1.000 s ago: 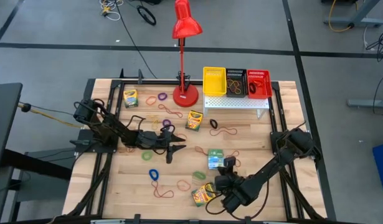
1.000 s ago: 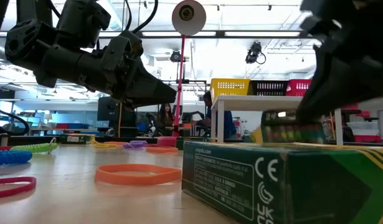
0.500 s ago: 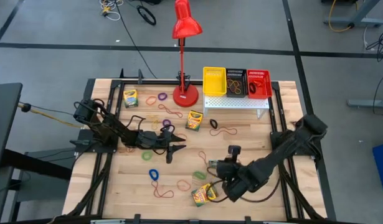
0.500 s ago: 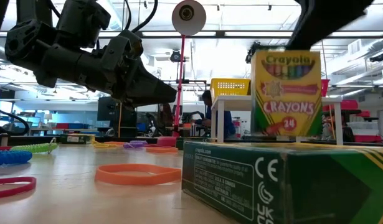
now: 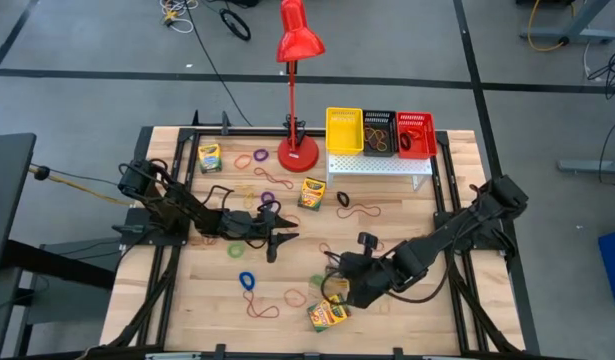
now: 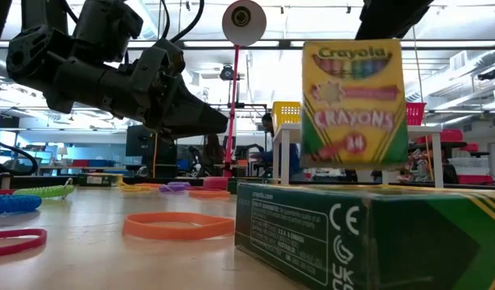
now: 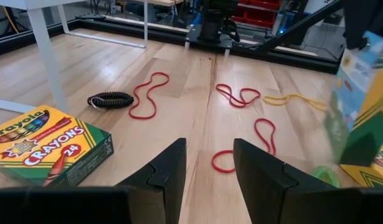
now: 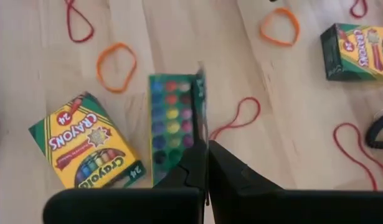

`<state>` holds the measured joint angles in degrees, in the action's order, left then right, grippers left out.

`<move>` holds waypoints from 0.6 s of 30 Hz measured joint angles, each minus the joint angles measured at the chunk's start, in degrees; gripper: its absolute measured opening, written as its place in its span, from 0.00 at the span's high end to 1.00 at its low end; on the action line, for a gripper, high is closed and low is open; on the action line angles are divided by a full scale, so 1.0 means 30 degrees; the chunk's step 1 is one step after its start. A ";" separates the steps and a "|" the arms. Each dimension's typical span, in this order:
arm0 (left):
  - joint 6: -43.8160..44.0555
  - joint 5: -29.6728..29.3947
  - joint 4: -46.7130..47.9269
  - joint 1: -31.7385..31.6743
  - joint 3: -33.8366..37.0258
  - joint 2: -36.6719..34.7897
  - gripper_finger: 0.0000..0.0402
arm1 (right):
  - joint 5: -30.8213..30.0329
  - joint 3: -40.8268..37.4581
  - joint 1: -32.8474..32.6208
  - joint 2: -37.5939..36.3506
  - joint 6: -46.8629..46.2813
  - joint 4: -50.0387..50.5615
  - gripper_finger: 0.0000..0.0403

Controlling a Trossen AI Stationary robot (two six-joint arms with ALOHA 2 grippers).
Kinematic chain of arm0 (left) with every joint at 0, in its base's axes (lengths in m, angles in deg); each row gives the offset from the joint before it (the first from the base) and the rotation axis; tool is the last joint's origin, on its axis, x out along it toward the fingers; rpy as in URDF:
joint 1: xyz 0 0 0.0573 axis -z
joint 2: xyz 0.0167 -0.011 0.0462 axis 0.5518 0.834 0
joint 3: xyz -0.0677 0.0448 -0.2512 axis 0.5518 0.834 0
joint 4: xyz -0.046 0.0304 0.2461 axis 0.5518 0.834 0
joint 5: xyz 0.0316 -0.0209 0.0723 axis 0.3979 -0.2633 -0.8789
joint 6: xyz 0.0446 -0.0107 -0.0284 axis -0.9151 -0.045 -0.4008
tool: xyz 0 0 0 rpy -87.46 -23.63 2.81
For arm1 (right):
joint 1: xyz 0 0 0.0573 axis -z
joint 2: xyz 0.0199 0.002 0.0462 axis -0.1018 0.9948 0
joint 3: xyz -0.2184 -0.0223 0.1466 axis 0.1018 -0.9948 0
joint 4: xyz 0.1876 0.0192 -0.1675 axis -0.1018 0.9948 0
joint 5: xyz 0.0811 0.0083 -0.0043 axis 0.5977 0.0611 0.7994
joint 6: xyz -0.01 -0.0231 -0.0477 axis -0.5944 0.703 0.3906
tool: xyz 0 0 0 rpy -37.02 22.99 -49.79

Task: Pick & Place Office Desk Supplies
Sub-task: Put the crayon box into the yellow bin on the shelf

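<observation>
You had the right gripper (image 5: pixel 337 283) clamped on a crayon box (image 6: pixel 353 101), lifted off the worktop (image 5: pixel 417 215) near 5 o'clock. Left gripper (image 5: pixel 279 240) hung open at centre-left. Next move probably calls for carrying it toward the bins (image 5: pixel 379 133) at 1 o'clock.

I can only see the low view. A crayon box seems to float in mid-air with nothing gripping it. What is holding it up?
Observer: The right end effector has its fingers shut on the upper edge of the lifted crayon box.
Operator: Is anything on the table under it?
Observer: A second crayon box lies flat on the wood, off to one side of the lifted one.
Operator: And the dark arm on my left, does it carry anything?
Observer: No. The left end effector is open and empty, above an orange rubber band.
</observation>
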<state>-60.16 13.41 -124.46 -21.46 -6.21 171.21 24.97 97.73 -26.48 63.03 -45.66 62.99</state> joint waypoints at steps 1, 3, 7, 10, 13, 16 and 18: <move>0.0000 0.0000 0.0034 0.0000 0.0000 0.0003 0.65 | 0.0169 0.0000 0.0041 0.0000 0.0000 -0.0022 0.98; 0.0000 0.0000 0.0062 0.0000 0.0000 -0.0002 0.65 | 0.0495 -0.0238 0.0188 -0.0003 0.0004 -0.0637 0.98; 0.0000 0.0005 0.0044 0.0000 0.0000 0.0004 0.65 | 0.1302 -0.1063 0.0493 0.0022 0.0000 -0.1441 0.98; 0.0000 0.0006 0.0043 0.0000 0.0000 0.0004 0.65 | 0.1387 -0.1535 0.0663 0.0022 0.0013 -0.1923 0.98; 0.0066 0.0004 0.0044 0.0000 0.0000 0.0000 0.65 | 0.1427 -0.1545 0.0767 0.0029 0.0238 -0.2030 0.98; 0.0044 0.0007 0.0037 0.0000 0.0000 0.0003 0.65 | 0.1895 -0.1545 0.0811 0.0029 0.0396 -0.2170 0.98; 0.0043 0.0000 0.0037 0.0000 0.0000 -0.0003 0.65 | 0.2006 -0.1545 0.0811 0.0029 0.0471 -0.2379 0.98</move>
<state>-60.03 13.41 -124.35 -21.46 -6.21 171.20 30.98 93.10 -24.05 63.11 -44.25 55.85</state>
